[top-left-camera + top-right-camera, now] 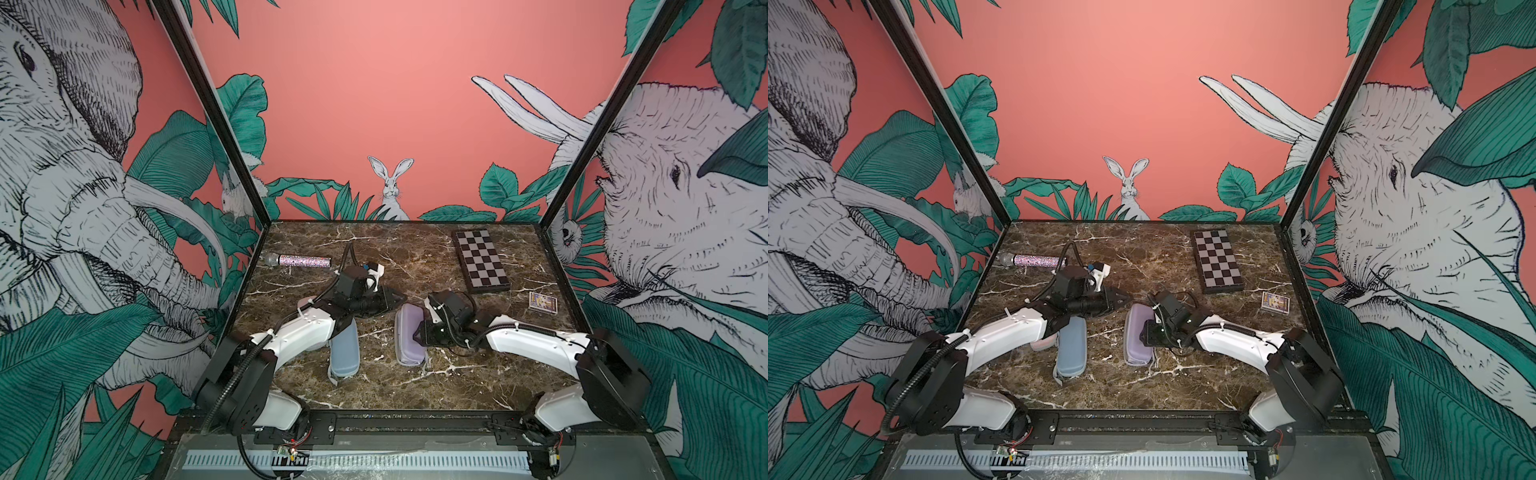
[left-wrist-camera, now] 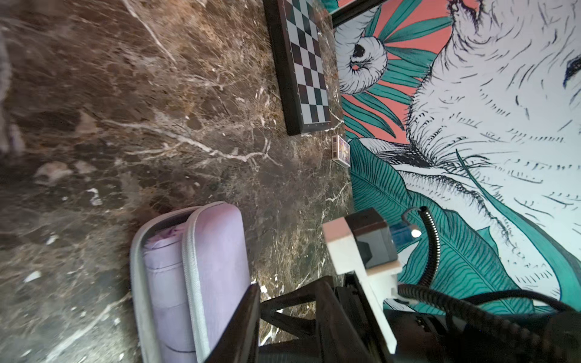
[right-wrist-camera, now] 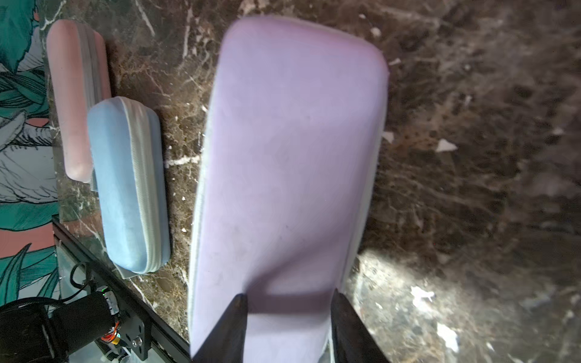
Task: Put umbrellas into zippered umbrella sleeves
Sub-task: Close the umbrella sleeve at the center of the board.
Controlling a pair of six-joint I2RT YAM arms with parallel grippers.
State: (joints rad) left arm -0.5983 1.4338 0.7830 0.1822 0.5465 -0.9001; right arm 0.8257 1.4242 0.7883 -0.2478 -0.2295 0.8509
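Note:
The lilac sleeve (image 1: pixel 409 332) lies mid-table with its lid slightly ajar. The left wrist view shows the lilac umbrella (image 2: pixel 162 276) lying inside it, through the gap by the grey zip edge. My right gripper (image 3: pixel 289 311) stands over the lid (image 3: pixel 292 141), fingers apart, tips resting on the lid's top. My left gripper (image 2: pixel 290 282) hovers just beyond the sleeve's far end (image 1: pixel 401 297), jaws apart with only marble between them. The blue sleeve (image 3: pixel 125 188) and the pink sleeve (image 3: pixel 78 94) lie closed side by side under my left arm.
A checkered board (image 1: pixel 480 259) lies at the back right, with a small card box (image 1: pixel 542 302) nearer the right wall. A glittery microphone (image 1: pixel 303 261) lies at the back left. The marble table (image 1: pixel 415 386) ends at black frame rails.

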